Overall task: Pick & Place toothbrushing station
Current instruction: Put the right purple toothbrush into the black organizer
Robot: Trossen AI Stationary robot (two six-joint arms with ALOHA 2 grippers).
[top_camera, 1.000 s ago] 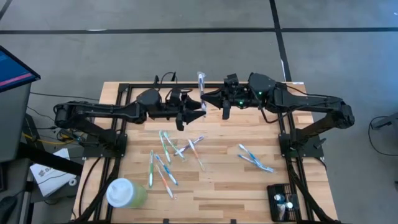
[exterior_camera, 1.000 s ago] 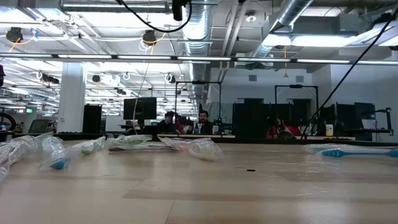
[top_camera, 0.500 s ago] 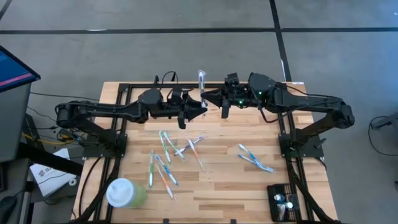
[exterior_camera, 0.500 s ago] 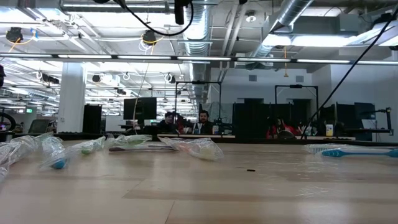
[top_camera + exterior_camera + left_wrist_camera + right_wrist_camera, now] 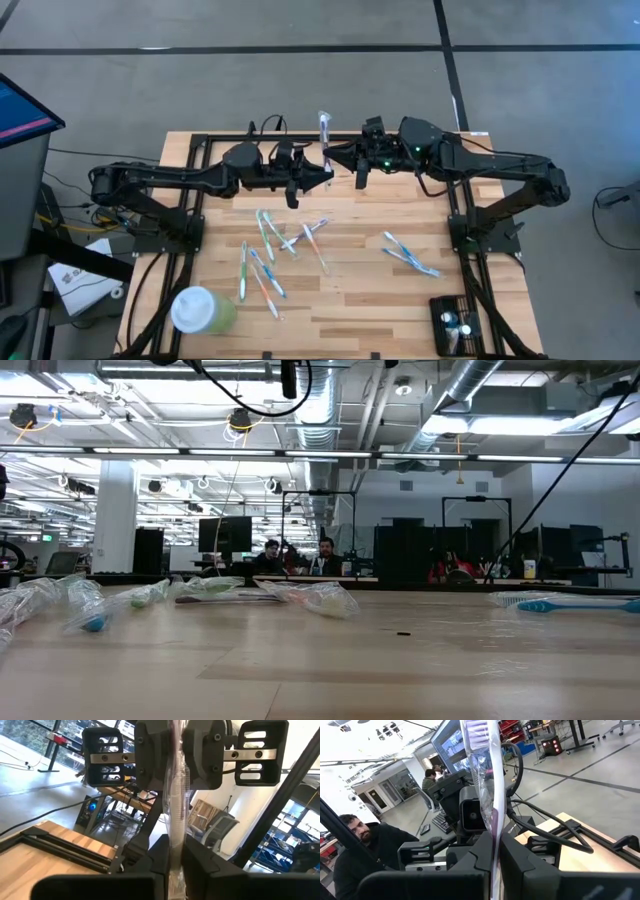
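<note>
I count two dark arms, each ending in one two-finger gripper. On my table stand one small black slotted holder (image 5: 456, 325) and one pale green cup (image 5: 201, 311). One clear-wrapped toothbrush (image 5: 324, 131) sits pinched between my grippers.

The toothbrushing station (image 5: 455, 325), a small black rectangular holder with a slotted top, is sitting upright at the table's (image 5: 350, 300) near right corner, holding small items.

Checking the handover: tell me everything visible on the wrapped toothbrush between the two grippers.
The wrapped toothbrush is a slim purple-and-white brush in clear, crinkled plastic. It is held above the table's far edge, between the two arms. The left gripper and the right gripper are both shut on it, facing each other. Its wrapped end sticks out past the fingers.
</note>
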